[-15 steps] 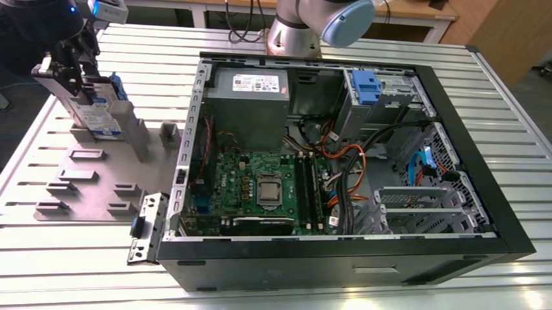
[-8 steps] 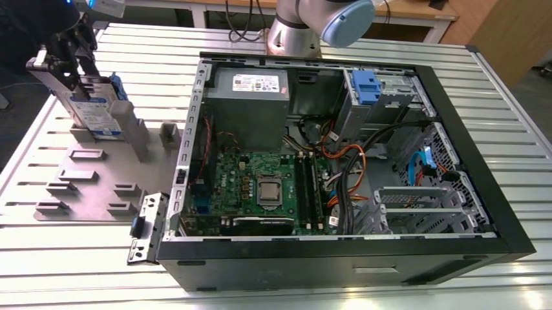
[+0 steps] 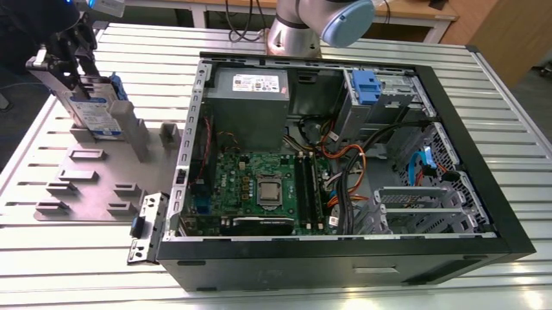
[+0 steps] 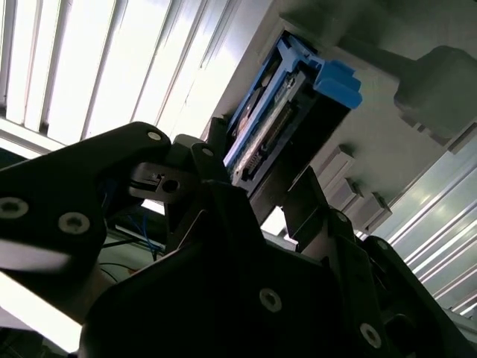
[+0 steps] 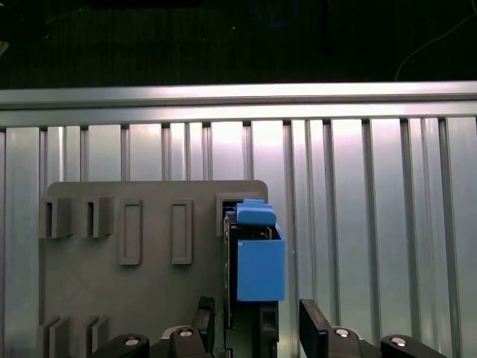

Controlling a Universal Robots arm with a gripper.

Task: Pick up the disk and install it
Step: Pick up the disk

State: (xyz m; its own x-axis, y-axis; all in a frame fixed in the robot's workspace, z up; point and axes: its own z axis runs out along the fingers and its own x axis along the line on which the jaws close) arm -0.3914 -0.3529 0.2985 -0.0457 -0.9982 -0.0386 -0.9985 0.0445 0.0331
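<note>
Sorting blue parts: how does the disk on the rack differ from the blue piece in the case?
The disk stands upright on the grey rack, outside the case; the blue piece sits inside it. The disk carries a label; the blue piece none. Both show blue plastic.

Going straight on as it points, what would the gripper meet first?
The disk, standing upright in the grey holder right ahead of the gripper; depth is unclear, so it may already touch.

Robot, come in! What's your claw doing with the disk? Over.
Claw open, straddling the disk. Disk standing on edge in grey rack, not yet lifted. Nothing seen in the way.
</note>
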